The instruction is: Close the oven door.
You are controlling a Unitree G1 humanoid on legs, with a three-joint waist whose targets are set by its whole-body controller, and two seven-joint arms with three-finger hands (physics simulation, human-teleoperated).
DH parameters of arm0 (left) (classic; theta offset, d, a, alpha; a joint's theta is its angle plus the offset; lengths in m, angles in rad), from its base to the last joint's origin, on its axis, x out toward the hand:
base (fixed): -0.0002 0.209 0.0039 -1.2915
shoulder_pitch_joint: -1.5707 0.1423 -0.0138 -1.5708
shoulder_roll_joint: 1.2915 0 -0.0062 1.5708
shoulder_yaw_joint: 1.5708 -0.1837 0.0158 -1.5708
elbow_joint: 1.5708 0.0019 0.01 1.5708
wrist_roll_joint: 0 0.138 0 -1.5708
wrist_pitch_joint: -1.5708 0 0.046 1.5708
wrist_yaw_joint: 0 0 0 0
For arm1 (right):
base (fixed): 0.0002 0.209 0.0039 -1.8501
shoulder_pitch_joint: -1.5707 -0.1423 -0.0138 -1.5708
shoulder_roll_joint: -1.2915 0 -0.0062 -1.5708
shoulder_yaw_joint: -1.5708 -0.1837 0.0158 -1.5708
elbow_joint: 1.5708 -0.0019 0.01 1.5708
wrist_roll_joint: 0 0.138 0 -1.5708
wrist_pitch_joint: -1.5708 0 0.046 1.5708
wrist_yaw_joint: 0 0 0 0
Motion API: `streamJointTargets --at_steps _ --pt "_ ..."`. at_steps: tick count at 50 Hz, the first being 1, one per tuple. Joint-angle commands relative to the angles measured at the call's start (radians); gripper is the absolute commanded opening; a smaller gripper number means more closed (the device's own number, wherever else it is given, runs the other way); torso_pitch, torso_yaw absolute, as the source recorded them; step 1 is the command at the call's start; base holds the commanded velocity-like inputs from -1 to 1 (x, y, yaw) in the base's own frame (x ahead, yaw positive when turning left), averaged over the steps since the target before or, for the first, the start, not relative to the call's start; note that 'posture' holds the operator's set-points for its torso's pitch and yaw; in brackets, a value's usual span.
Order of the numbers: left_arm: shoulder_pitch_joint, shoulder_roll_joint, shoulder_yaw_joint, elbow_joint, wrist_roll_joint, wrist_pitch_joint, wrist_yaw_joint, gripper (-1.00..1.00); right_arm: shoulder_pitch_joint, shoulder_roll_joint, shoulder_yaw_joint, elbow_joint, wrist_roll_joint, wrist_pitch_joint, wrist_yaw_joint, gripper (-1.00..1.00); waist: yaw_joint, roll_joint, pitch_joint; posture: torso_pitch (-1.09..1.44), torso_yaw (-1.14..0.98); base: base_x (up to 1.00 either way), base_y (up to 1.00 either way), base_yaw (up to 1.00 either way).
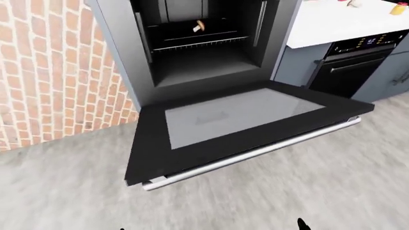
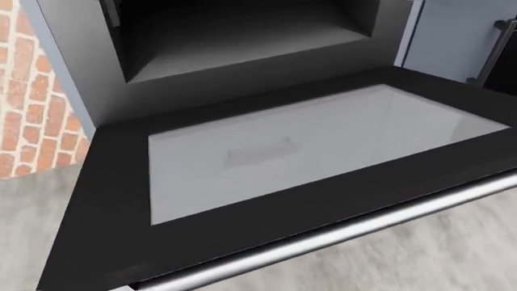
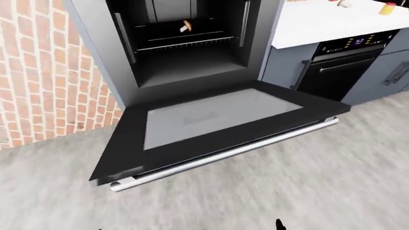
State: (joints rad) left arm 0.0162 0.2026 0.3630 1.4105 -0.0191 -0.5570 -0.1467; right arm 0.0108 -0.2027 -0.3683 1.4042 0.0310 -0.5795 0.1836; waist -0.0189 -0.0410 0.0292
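The oven door lies fully open and flat just ahead of me, its steel handle along the near edge. Behind it the dark oven gapes, brick wall to the left. My hands are out of sight, so I cannot tell whether my fingers are released or clenched.

Oven door fully open, lying flat.
Black frame, grey glass pane, silver handle along its lower edge, mid-frame.
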Motion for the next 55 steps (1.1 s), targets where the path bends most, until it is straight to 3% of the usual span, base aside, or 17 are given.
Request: streamJointTargets --at_steps 1,5,7,9,18,22,24,28,32,34,36,37,38,42,51,53,55 --pt "-0.005 0.021 0.007 -0.018 -0.011 -0.026 0.010 1.00 -0.006 -0.002 0.000 -0.011 0.000 -0.019 0.004 1.00 0.002 0.007 -0.001 0.00 0.00 0.00 0.34 0.00" --pt "-0.005 0.021 0.005 -0.018 -0.013 -0.027 0.011 1.00 -0.007 -0.002 0.000 -0.011 -0.001 -0.018 0.003 1.00 0.004 0.083 -0.002 0.00 0.00 0.00 0.34 0.00" --pt "-0.005 0.021 0.004 -0.018 -0.014 -0.026 0.010 1.00 -0.008 -0.002 0.000 -0.011 -0.001 -0.017 0.003 1.00 0.002 0.137 -0.029 0.00 0.00 0.00 0.35 0.00" --pt "-0.007 0.023 0.006 -0.018 -0.016 -0.023 0.007 1.00 -0.008 -0.002 0.000 -0.011 -0.002 -0.017 0.002 1.00 0.014 0.109 -0.001 0.00 0.00 0.00 0.35 0.00" --pt "-0.012 0.024 0.008 -0.018 -0.017 -0.017 0.005 1.00 -0.009 0.001 0.002 -0.012 0.001 -0.021 0.001 1.00 0.011 0.023 0.003 0.00 0.00 0.00 0.35 0.00" --pt "-0.011 0.025 0.010 -0.018 -0.015 -0.017 0.005 1.00 -0.005 0.001 0.005 -0.011 0.005 -0.023 0.001 1.00 0.008 -0.047 -0.004 0.00 0.00 0.00 0.35 0.00" --pt "-0.012 0.025 0.011 -0.018 -0.014 -0.016 0.005 1.00 -0.007 0.000 0.006 -0.011 0.006 -0.022 0.002 1.00 -0.001 -0.012 -0.001 0.00 0.00 0.00 0.35 0.00" --pt "-0.010 0.024 0.012 -0.018 -0.012 -0.018 0.005 1.00 -0.008 -0.002 0.006 -0.011 0.005 -0.019 0.002 1.00 0.001 -0.014 -0.008 0.00 0.00 0.00 0.35 0.00" --pt "-0.006 0.022 0.010 -0.018 -0.012 -0.022 0.007 1.00 -0.007 -0.002 0.004 -0.011 0.003 -0.019 0.003 1.00 0.003 0.033 0.003 0.00 0.00 0.00 0.35 0.00" --pt "-0.006 0.022 0.010 -0.018 -0.012 -0.021 0.006 1.00 -0.006 -0.002 0.003 -0.011 0.003 -0.019 0.004 1.00 0.004 0.079 -0.001 0.00 0.00 0.00 0.34 0.00" --pt "-0.006 0.024 0.011 -0.018 -0.012 -0.020 0.006 1.00 -0.006 -0.003 0.002 -0.011 0.002 -0.018 0.004 1.00 0.016 0.165 -0.024 0.00 0.00 0.00 0.36 0.00" --pt "-0.005 0.024 0.011 -0.018 -0.012 -0.021 0.006 1.00 -0.007 -0.003 0.002 -0.011 0.002 -0.017 0.004 1.00 0.020 0.093 -0.007 0.00 0.00 0.00 0.35 0.00" --pt "-0.006 0.024 0.011 -0.018 -0.012 -0.020 0.005 1.00 -0.007 -0.003 0.001 -0.011 0.001 -0.017 0.004 1.00 0.020 0.108 -0.004 0.00 0.00 0.00 0.34 0.00" --pt "-0.005 0.024 0.011 -0.018 -0.012 -0.020 0.005 1.00 -0.007 -0.002 0.000 -0.011 -0.001 -0.018 0.003 1.00 0.022 0.076 -0.004 0.00 0.00 0.00 0.35 0.00" --pt "-0.010 0.022 0.010 -0.018 -0.015 -0.019 0.005 1.00 -0.011 -0.002 -0.001 -0.011 -0.002 -0.018 0.003 1.00 0.010 -0.044 -0.002 0.00 0.00 0.00 0.35 0.00" --pt "-0.010 0.021 0.009 -0.018 -0.014 -0.020 0.006 1.00 -0.007 0.002 0.001 -0.012 -0.002 -0.023 0.001 1.00 0.000 -0.012 -0.003 0.00 0.00 0.00 0.35 0.00" --pt "-0.008 0.022 0.009 -0.018 -0.015 -0.020 0.006 1.00 -0.001 0.005 0.006 -0.012 0.001 -0.030 -0.002 1.00 -0.001 -0.024 -0.003 0.00 0.00 0.00 0.35 0.00"
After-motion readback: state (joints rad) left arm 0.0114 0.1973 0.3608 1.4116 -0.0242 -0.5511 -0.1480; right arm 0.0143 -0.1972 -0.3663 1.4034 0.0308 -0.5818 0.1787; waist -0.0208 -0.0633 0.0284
